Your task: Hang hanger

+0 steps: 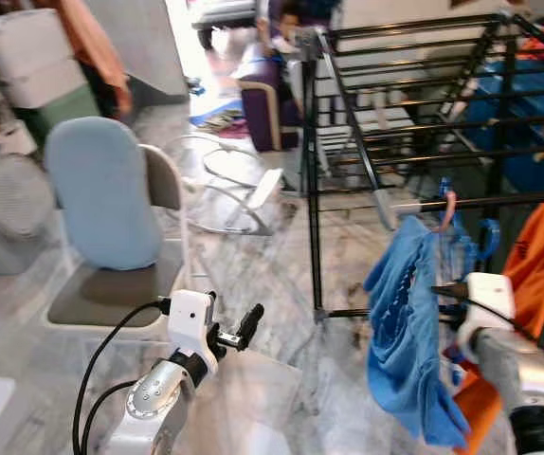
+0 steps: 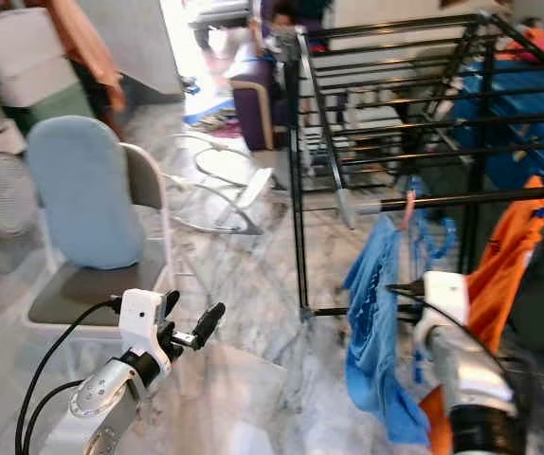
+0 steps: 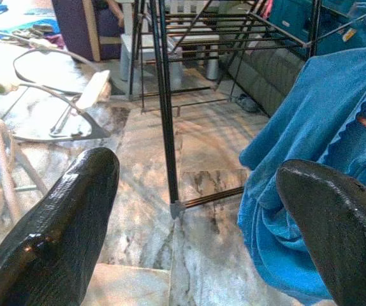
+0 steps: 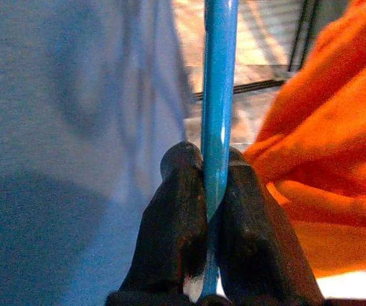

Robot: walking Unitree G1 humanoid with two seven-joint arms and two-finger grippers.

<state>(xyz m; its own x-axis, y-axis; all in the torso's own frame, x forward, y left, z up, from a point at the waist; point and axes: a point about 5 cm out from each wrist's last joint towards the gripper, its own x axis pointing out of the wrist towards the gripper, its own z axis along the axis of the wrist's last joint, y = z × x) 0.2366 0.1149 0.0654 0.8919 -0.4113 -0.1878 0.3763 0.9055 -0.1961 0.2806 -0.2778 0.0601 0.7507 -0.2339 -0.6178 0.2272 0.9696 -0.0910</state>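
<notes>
The right gripper (image 4: 203, 167) is clamped on the thin blue plastic hanger (image 4: 219, 83): both black fingers (image 4: 173, 217) press flat against the hanger's rod, which passes straight up between them. In the head views this gripper (image 1: 445, 291) is raised in front of the black metal drying rack (image 1: 400, 123), with the hanger's upper part (image 1: 485, 242) just above and beyond the fingertips, close under the rack's lower front rail (image 1: 499, 200).

To one side of the clamped rod hangs a blue crumpled cloth garment (image 1: 409, 332) — draped from the same rail by a pink hook (image 1: 449, 210). To the other side hangs a bright orange garment (image 1: 537, 265), close beside the right forearm.

The left gripper (image 1: 237, 334) is held low and well apart from the rack, over the grey-veined marble floor (image 1: 262, 275). Its two black fingers (image 3: 55, 236) stand wide apart with nothing between them — they frame the rack's black corner leg (image 3: 167, 134) and the lower edge of the blue garment.

Beyond the left gripper stands a white-framed chair with a pale blue padded back (image 1: 101, 194).
</notes>
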